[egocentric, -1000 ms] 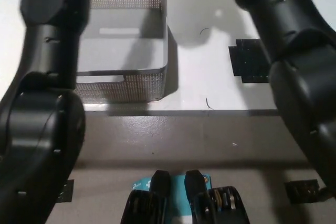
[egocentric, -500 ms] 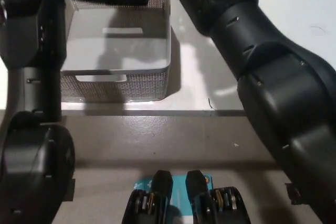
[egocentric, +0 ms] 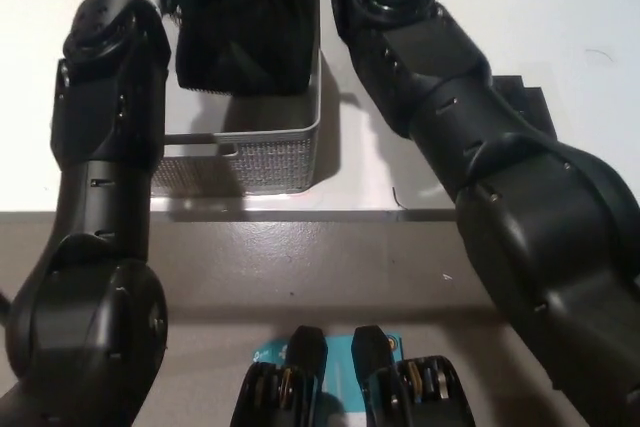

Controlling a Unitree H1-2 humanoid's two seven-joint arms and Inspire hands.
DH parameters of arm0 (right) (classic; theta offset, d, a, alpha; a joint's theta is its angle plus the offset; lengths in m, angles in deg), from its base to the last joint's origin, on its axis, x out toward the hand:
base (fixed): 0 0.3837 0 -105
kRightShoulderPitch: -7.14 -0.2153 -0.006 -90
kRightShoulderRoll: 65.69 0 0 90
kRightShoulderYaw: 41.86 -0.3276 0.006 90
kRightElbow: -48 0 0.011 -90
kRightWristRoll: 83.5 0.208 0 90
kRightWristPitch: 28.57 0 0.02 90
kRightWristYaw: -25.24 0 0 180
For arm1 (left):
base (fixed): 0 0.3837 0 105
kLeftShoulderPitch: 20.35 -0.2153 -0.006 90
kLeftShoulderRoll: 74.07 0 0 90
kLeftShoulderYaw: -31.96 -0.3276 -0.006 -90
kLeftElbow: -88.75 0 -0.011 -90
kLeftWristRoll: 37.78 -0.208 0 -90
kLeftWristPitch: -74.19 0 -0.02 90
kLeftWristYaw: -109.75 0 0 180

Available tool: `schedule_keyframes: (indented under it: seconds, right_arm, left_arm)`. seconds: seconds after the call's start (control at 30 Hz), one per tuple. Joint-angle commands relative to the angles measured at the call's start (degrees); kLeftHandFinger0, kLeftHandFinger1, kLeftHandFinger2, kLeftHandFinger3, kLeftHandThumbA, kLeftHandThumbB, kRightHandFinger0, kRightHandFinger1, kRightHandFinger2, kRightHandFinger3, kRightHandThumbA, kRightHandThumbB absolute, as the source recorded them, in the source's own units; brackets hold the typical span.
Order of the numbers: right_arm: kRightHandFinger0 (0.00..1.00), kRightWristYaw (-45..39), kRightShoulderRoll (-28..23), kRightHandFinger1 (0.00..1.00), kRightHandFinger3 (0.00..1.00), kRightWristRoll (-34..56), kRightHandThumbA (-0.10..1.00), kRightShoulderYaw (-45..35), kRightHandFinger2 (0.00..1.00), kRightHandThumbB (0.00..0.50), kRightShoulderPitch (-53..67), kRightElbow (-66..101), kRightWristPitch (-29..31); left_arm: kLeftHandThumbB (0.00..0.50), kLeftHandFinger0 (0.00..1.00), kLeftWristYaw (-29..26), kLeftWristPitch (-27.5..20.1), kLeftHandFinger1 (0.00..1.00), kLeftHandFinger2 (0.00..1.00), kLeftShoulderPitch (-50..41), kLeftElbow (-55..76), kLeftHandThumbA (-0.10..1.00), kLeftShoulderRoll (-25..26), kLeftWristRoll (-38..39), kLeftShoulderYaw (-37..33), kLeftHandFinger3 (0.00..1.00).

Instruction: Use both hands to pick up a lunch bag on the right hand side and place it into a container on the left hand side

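At the upper left of the frame the left arm reaches up beside the black lunch bag, which hangs over the grey mesh container on the white table. The right arm flanks the bag's right side. Both hands lie out of frame, so whether their fingers grasp cannot be told.

Both black arms extended forward, converging at top; each robot hand beyond view.
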Motion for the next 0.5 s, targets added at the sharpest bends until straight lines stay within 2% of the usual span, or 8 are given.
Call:
schedule_keyframes:
  seconds: [0.0, 0.13, 0.33, 0.47]
  right_arm:
    - [1.0, -6.0, 4.2, 1.0, 1.0, -0.4, 1.0, 0.1, 1.0, 0.003, -1.9, -0.5, 0.3]
    - [1.0, -6.6, 4.3, 1.0, 1.0, -0.5, 1.0, 0.1, 1.0, 0.0, -1.3, -0.7, -0.1]
    - [1.0, -7.3, 4.6, 1.0, 1.0, -0.7, 1.0, 0.2, 1.0, 0.0, -1.1, -0.7, 0.3]
    - [1.0, -7.6, 4.8, 1.0, 1.0, -1.3, 1.0, 0.6, 1.0, 0.011, -1.0, -0.7, 0.9]
  left_arm:
    - [0.195, 1.0, 0.9, -4.8, 1.0, 1.0, 2.9, -1.8, 1.0, -1.8, 3.0, 0.3, 1.0]
    - [0.135, 1.0, 0.6, -8.7, 1.0, 1.0, 2.0, -2.6, 1.0, -2.2, 2.4, -0.1, 1.0]
    - [0.139, 1.0, -1.1, -10.7, 1.0, 1.0, 0.7, -1.1, 1.0, -2.1, 1.7, -0.8, 1.0]
    - [0.167, 1.0, -0.2, -9.7, 1.0, 1.0, 0.3, -0.5, 1.0, -2.0, 2.8, -0.8, 1.0]
